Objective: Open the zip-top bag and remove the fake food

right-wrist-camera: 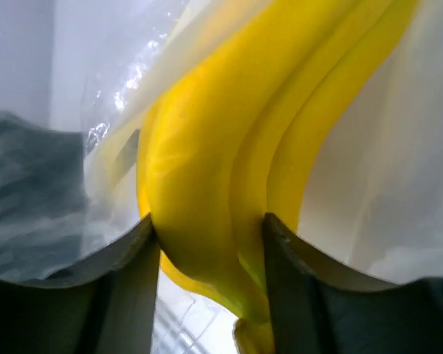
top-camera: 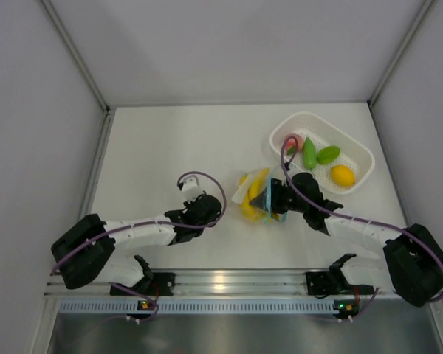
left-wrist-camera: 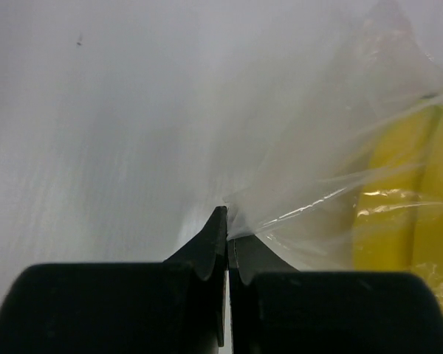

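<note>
Right wrist view shows the right tool [right-wrist-camera: 210,236] gripping the banana bunch [right-wrist-camera: 207,140] at the bag [left-wrist-camera: 310,147], in the middle of the tabletop [top-camera: 170,147], while the left tool [left-wrist-camera: 227,221] pinches the bag's edge; next, likely pulling the bananas clear.

White-and-black arms [top-camera: 136,233], looping purple cables [top-camera: 201,174], black jaws.

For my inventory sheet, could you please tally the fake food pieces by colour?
Yellow: 2, banana bunch and round fruit
Green: 2, long piece and oval piece
Pink: 1, peach
Total: 5
</note>
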Tool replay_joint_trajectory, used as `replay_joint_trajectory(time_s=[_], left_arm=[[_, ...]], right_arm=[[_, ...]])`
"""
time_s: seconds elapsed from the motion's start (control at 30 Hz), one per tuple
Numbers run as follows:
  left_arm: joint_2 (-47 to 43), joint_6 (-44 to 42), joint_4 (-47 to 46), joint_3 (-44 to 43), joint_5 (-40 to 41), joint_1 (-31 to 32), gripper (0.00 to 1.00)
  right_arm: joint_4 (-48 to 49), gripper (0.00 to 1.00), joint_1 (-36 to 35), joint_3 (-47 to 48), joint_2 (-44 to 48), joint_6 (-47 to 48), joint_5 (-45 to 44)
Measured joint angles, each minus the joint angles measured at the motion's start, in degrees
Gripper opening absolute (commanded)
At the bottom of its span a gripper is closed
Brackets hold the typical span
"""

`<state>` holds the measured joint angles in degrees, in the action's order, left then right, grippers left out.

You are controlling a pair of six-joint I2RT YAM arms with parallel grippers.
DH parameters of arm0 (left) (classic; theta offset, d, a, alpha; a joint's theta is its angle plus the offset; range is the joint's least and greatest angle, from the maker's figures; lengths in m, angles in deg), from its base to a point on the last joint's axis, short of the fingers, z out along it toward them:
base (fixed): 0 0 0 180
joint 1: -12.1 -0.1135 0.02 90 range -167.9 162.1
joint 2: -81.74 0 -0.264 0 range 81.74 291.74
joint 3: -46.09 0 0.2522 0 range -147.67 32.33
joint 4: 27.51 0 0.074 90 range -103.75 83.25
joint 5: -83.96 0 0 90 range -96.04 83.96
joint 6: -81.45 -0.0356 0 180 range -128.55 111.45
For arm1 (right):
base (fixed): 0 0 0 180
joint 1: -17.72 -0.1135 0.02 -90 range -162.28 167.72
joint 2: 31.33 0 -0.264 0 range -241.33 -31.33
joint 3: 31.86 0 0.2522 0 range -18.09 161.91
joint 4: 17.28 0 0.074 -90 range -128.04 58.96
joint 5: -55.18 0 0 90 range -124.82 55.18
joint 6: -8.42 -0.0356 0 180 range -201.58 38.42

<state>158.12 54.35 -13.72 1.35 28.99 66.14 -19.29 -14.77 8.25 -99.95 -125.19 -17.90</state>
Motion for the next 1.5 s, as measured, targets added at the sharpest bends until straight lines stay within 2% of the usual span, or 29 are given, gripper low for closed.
replay_joint_trajectory(time_s=[0.03, 0.1, 0.27, 0.3, 0.4, 0.57, 0.8, 1.03, 1.23, 1.33, 1.43, 1.5], left_arm=[[0.13, -0.24, 0.94, -0.37, 0.48, -0.09, 0.08], [0.11, -1.49, 3.34, -1.05, 1.62, -1.18, 0.41], [-3.02, -7.41, 8.28, -3.58, 1.51, -2.25, 0.72], [-4.44, -8.76, 8.76, -4.31, 1.22, -2.01, 0.75], [-8.48, -12.09, 9.77, -7.39, 0.02, -1.18, 0.75], [-10.95, -17.75, 10.91, -14.82, -1.57, 2.36, 0.66], [-2.23, -26.05, 9.35, -25.57, -8.76, 8.22, 0.72], [4.76, -30.91, 6.34, -26.14, -15.06, 11.69, 0.69], [5.75, -31.34, 3.06, -26.12, -14.53, 11.63, 0.65], [6.36, -31.30, 2.16, -26.14, -14.16, 11.63, 0.68], [7.65, -31.30, 1.64, -26.14, -14.25, 11.72, 0.76], [8.15, -31.85, 1.53, -26.14, -12.52, 12.20, 0.78]], right_arm=[[-0.37, 0.38, 0.00, 0.09, -0.28, 0.76, -0.66], [-1.62, 0.36, 0.07, 0.44, -1.14, 2.08, -1.46], [-3.26, 0.32, -0.76, 3.02, -2.89, 3.69, -5.55], [-3.45, 0.31, -0.79, 3.39, -3.17, 3.93, -6.32], [-3.69, 0.31, -0.79, 4.35, -4.04, 4.31, -7.78], [-4.11, 0.32, -0.92, 4.85, -4.31, 4.59, -9.60], [-5.62, 0.32, -1.05, 4.83, -3.13, 5.07, -10.03], [-6.97, 0.32, -1.05, 4.83, -2.25, 5.51, -9.92], [-8.02, 0.32, -1.16, 4.83, -1.53, 5.66, -9.77], [-9.42, 0.33, -1.27, 4.83, -0.63, 5.57, -10.19], [-10.56, 0.32, -1.36, 4.83, 0.02, 5.31, -11.15], [-11.08, 0.33, -1.40, 4.90, 0.11, 4.98, -12.02]])
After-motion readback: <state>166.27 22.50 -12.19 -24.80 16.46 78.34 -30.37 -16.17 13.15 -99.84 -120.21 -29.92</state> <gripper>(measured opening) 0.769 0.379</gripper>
